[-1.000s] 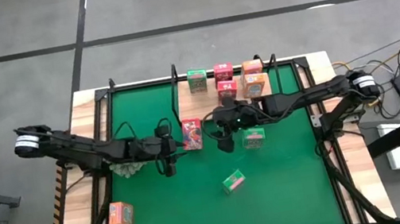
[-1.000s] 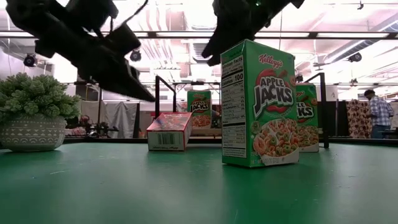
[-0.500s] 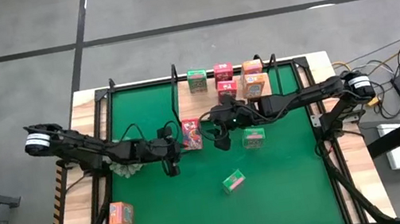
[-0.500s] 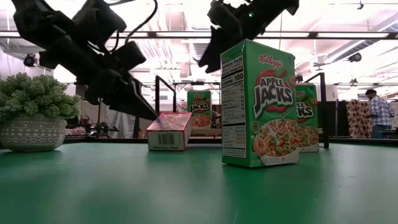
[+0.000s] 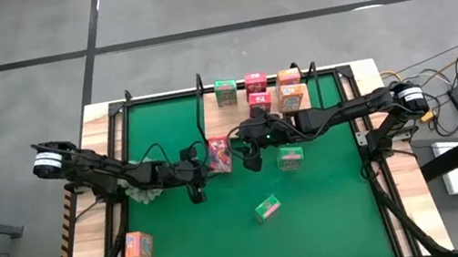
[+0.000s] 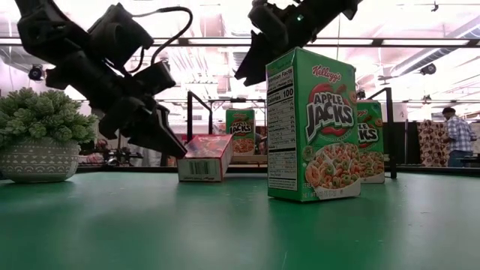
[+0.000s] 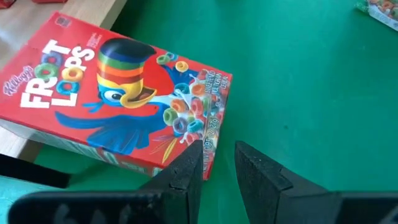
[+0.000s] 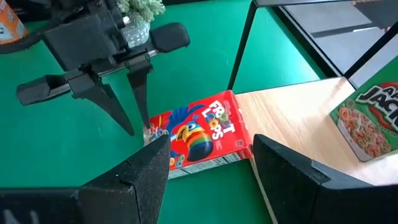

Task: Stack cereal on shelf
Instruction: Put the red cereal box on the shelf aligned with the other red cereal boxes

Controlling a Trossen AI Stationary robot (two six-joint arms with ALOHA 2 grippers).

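Note:
A red Froot Loops cereal box [image 7: 118, 93] lies flat, front up, its far end over the light wooden shelf board [image 8: 292, 124] and its near end on the green mat. My left gripper [image 7: 217, 158] hangs low at the box's near corner, tipped down, its fingers a narrow gap apart with bare mat between them. My right gripper [image 8: 211, 168] hovers open above the box [image 5: 219, 155]. Green, pink and orange cereal boxes [image 5: 257, 92] stand on the shelf. Two green boxes [image 5: 290, 157] [image 5: 267, 206] and an orange one [image 5: 138, 245] sit on the mat. My left gripper has one fingertip [image 7: 194, 152] right at the Froot Loops box's near corner [image 7: 214, 134], coming down at a slant from the table's left. Whether it touches the box, I cannot tell. Nothing sits between the fingers.
A spiky plant in a patterned pot [image 6: 41, 142] stands on the mat under the left arm. Black wire uprights [image 8: 242, 43] rise at the shelf's ends. A person [image 6: 454, 135] stands in the room beyond the table.
My left gripper has come down toward the mat and closer to the Froot Loops box's near corner. The box has stayed where it was.

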